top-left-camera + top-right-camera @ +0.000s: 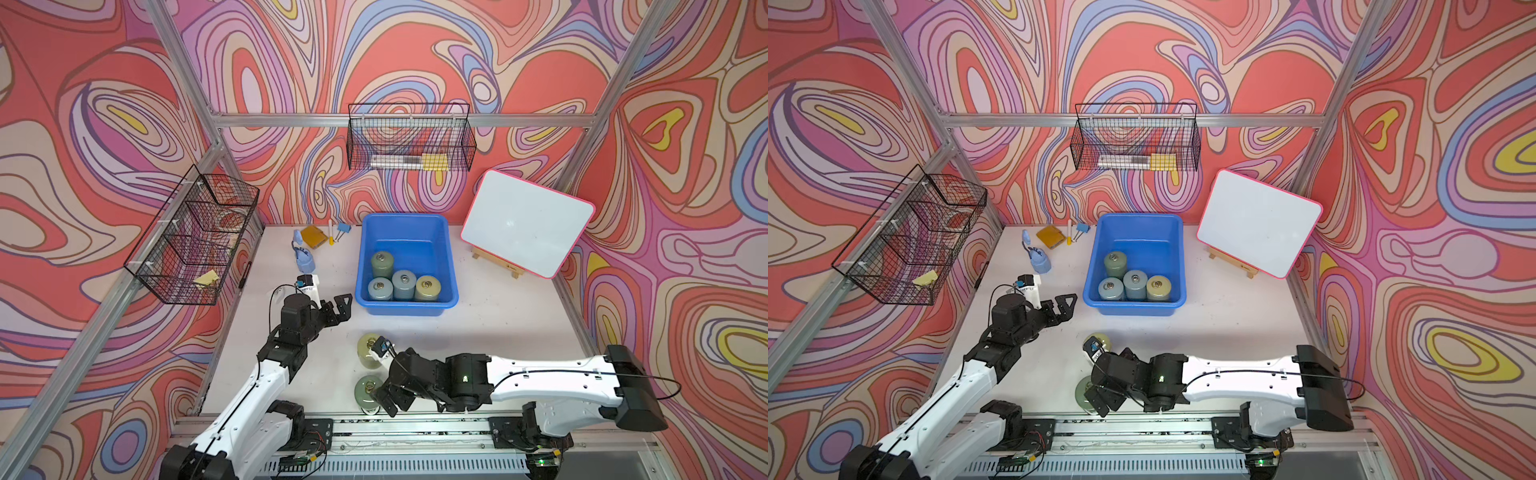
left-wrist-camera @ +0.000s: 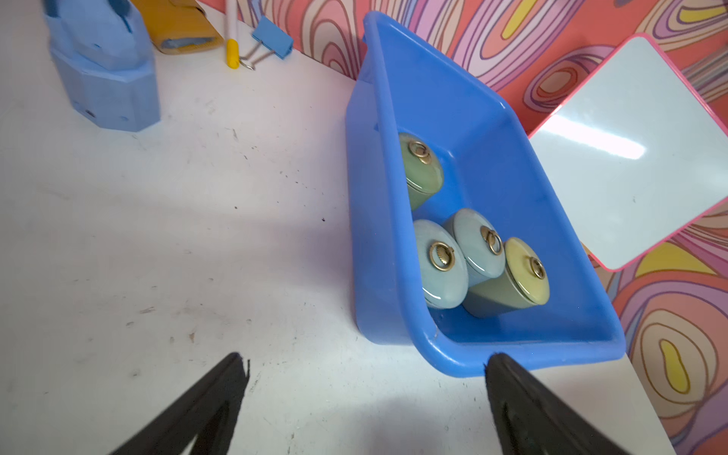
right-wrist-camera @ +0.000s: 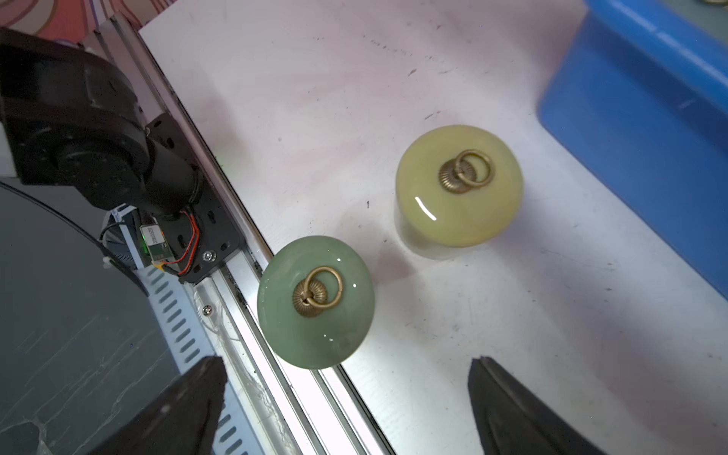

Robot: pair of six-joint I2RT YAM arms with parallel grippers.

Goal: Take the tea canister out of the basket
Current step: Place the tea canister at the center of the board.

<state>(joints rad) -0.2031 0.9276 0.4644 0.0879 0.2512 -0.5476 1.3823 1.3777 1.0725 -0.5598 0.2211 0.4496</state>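
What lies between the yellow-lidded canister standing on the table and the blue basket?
Nothing: only bare white tabletop separates the yellow-lidded canister from the basket, shown clearest in the right wrist view.

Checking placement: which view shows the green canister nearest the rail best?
Right wrist view: the green canister is seen whole from above, unobstructed. In both top views the right gripper covers part of it. The left wrist view misses it.

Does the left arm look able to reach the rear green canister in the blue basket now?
Probably yes. The left tool is open beside the basket, which has no lid, and the rear green canister stands by the wall nearest that arm, nothing over it.
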